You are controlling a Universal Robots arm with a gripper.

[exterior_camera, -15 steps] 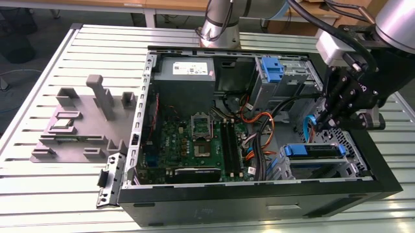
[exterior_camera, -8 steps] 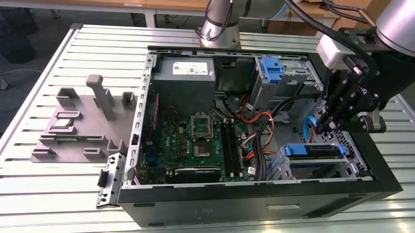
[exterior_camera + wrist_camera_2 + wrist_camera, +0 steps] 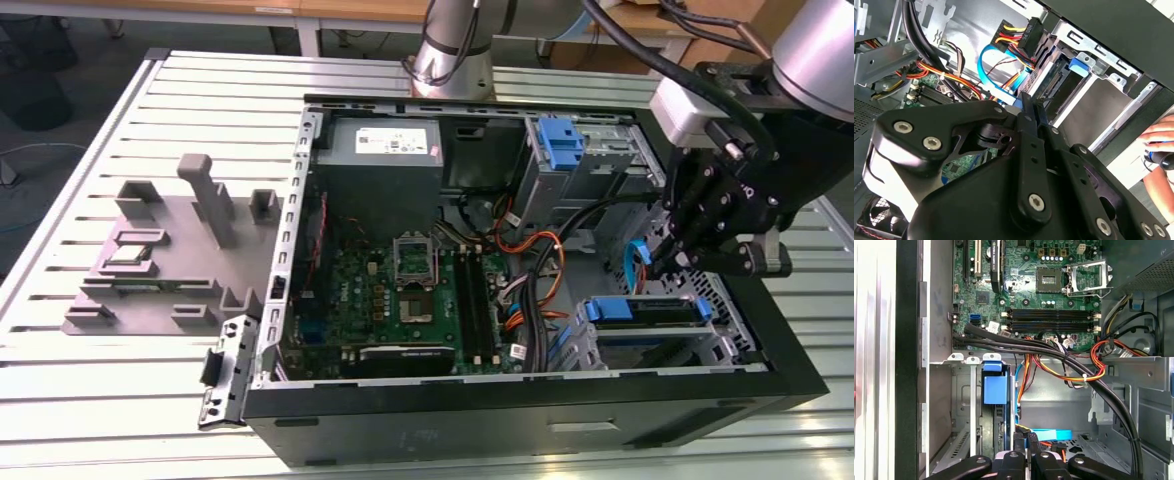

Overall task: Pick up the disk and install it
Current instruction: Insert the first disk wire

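Evidently the disk (image 3: 643,311) sits slotted in its bay (image 3: 721,345), lower right. Jaws just beside it are clenched and empty, probably for pressing rather than gripping.

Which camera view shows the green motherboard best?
The first wrist view: the motherboard faces the camera, its processor socket and memory slots plain. The exterior view shows it at a slant inside the case. The second wrist view shows green patches of it between cables.

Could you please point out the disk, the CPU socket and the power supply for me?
Disk (image 3: 645,310): exterior view, on its blue carrier bracket.
CPU socket (image 3: 1050,279): first wrist view, on its middle.
Power supply (image 3: 380,185): exterior view, on its grey casing.
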